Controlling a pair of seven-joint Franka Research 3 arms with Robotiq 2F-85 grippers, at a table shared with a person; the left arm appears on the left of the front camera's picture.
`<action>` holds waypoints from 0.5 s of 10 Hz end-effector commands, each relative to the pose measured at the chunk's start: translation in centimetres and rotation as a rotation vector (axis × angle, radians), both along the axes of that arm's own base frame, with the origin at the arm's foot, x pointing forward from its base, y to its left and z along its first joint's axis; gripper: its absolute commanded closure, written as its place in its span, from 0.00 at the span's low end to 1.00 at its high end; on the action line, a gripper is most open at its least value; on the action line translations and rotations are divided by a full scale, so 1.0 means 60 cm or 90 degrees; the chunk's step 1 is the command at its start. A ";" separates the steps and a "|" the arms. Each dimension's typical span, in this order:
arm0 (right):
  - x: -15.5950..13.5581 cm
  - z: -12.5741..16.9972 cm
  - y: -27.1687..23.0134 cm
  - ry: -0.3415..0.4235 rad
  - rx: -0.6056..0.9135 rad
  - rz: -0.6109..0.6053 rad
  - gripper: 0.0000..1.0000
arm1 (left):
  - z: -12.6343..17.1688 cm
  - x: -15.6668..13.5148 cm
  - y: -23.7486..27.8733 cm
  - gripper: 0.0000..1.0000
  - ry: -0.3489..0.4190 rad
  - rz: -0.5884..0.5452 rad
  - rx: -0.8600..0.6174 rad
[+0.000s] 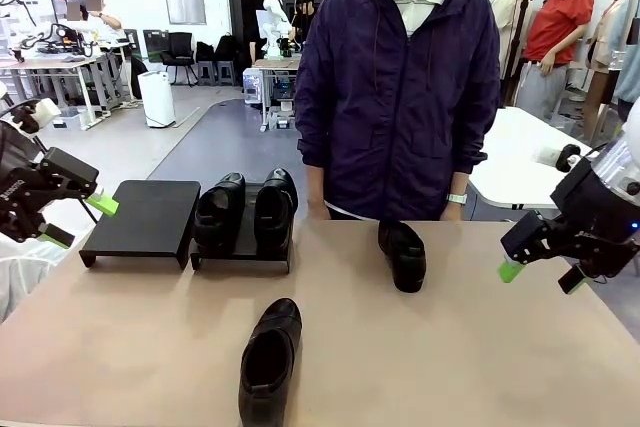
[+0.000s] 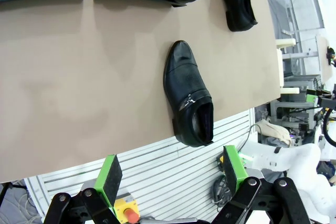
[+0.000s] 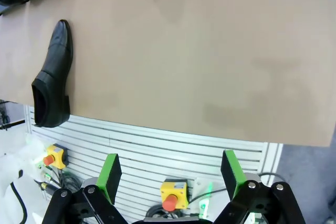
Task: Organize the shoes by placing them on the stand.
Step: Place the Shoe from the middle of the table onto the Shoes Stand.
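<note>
Tan laminate forms the surface (image 1: 480,347), read here as a clock face with 12 o'clock at the person (image 1: 400,97) standing at the far edge. The stand (image 1: 140,217) consists of two matte-black trays set just beside each other: the left tray (image 1: 150,209) at about 10 o'clock and the right tray (image 1: 243,259) at about 11 o'clock. A pair of shoes (image 1: 220,209), glossy black, stands side by side on the right tray. The third shoe (image 1: 403,255) lies on the bare surface at about 1 o'clock, near the far edge and just in front of the person. The fourth shoe (image 1: 270,359) lies at 6 o'clock, its toe toward 12 o'clock and its heel at the near edge, well apart from the stand.

The left tool (image 1: 80,221) hovers off the 9 o'clock side, near the left tray but not touching it. Its jaws are spread wide and grasp nothing. The right tool (image 1: 543,277) hovers off the 3 o'clock side, jaws likewise spread wide and empty.

In the left wrist view the left tool (image 2: 172,170) frames the fourth shoe (image 2: 189,93) farther off. In the right wrist view the right tool (image 3: 170,174) looks over the near edge, with the same shoe (image 3: 52,74) at about 10 o'clock.
</note>
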State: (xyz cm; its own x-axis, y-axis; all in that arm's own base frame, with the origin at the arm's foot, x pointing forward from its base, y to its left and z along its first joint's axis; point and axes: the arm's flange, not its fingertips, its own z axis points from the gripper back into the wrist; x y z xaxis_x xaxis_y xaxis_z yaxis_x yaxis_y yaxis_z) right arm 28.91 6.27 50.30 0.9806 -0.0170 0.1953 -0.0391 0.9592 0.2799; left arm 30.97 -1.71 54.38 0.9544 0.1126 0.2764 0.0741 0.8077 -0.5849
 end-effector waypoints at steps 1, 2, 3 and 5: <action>0.000 0.002 -0.005 -0.001 0.007 0.010 0.00 | -0.005 -0.002 0.001 0.00 -0.008 -0.012 -0.012; 0.000 0.002 -0.005 -0.001 0.007 0.010 0.00 | -0.005 -0.002 0.001 0.00 -0.008 -0.012 -0.012; 0.000 0.002 -0.005 -0.001 0.007 0.010 0.00 | -0.005 -0.002 0.001 0.00 -0.008 -0.012 -0.012; 0.000 0.002 -0.005 -0.001 0.007 0.010 0.00 | 0.000 0.000 0.000 0.00 0.000 0.000 0.000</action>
State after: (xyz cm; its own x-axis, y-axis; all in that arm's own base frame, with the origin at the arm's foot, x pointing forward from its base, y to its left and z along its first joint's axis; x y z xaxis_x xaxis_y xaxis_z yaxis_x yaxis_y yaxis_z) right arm 28.91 6.26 50.30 0.9806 -0.0173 0.1953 -0.0388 0.9592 0.2799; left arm 30.97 -1.71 54.38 0.9544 0.1130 0.2765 0.0736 0.8081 -0.5844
